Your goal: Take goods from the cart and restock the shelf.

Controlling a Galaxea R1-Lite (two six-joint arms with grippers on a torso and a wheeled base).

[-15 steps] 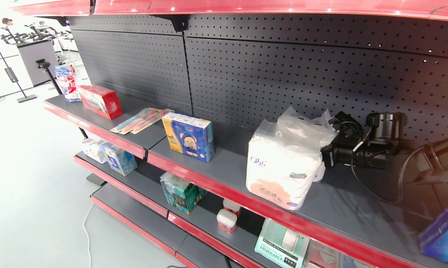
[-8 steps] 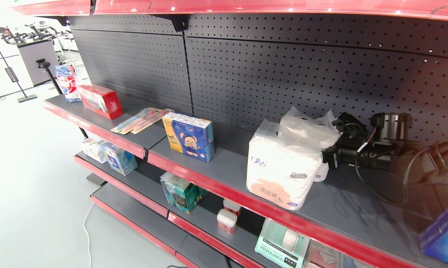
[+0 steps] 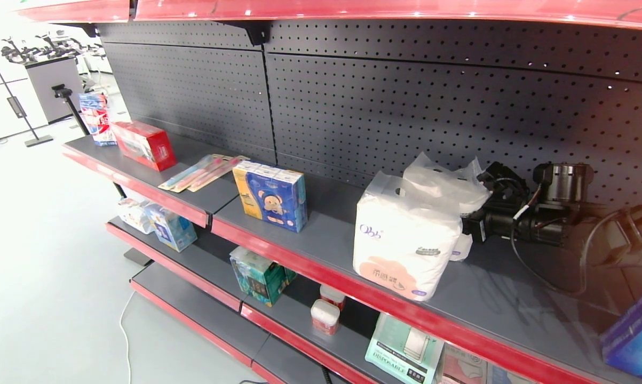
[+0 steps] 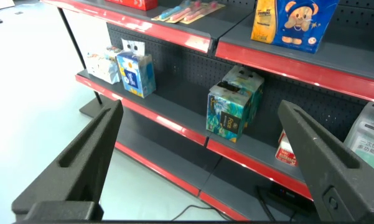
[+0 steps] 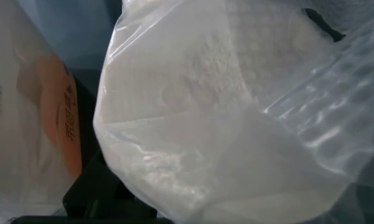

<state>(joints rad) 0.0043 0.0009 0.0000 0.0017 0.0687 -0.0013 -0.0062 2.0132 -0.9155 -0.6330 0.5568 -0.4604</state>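
A white tissue pack (image 3: 406,240) in clear plastic stands on the middle shelf (image 3: 326,237), close to its red front edge. A second white pack in clear plastic stands behind it, at the back right. My right gripper (image 3: 474,226) is just behind and to the right of the front pack, against the second pack's plastic. In the right wrist view the crinkled plastic (image 5: 193,124) lies right before the camera. My left gripper (image 4: 199,109) hangs open in front of the lower shelves with nothing between its fingers.
On the same shelf, to the left, are a blue and yellow tissue box (image 3: 272,194), toothbrush packs (image 3: 200,172) and a red box (image 3: 143,144). A blue pack (image 3: 633,336) sits at the far right. The lower shelves hold a teal box (image 4: 233,106), small jars (image 3: 325,316) and packets.
My right arm has drawn back a little to the right along the shelf. The second pack, behind the front one, has shifted with it; the front pack stays put.
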